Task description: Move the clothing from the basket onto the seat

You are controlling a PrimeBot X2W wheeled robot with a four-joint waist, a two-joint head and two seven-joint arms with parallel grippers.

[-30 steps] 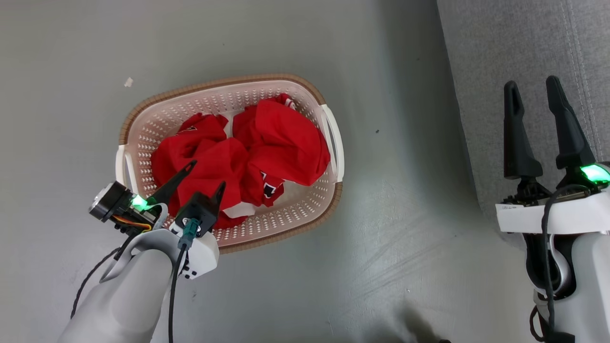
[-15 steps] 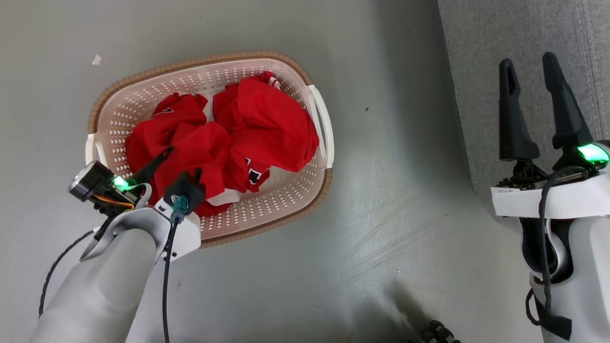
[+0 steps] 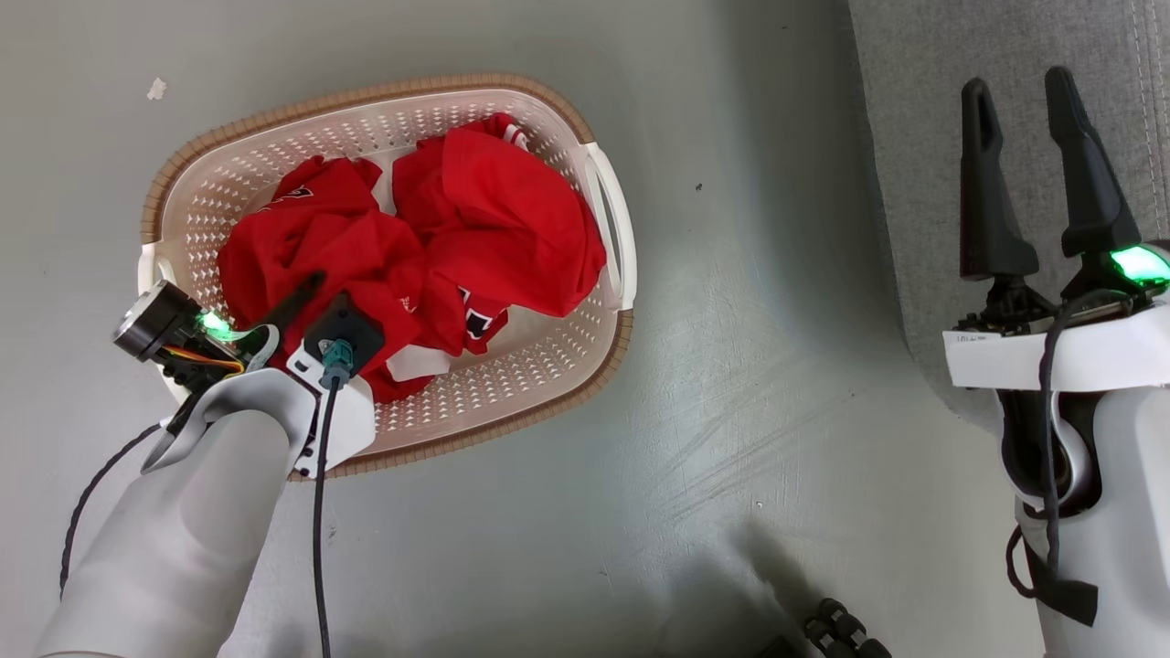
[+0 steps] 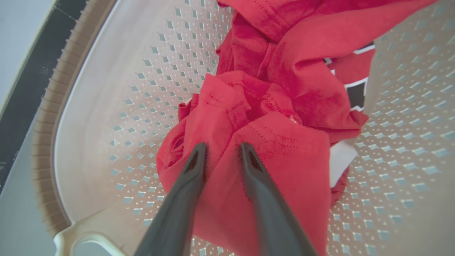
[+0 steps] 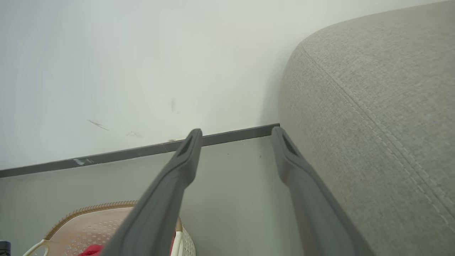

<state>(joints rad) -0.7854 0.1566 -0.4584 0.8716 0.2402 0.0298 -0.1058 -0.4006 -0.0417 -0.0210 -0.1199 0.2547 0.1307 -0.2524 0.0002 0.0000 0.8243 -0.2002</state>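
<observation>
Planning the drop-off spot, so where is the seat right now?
The seat lies in the head view's upper right, on the robot's right, just beyond the open right gripper and across a strip of floor from the basket.

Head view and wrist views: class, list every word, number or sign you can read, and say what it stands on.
No text is legible.
White tag on the right gripper: tiny writing, too small to read.
Black-and-white print on the clothing: crumpled, unreadable.
</observation>
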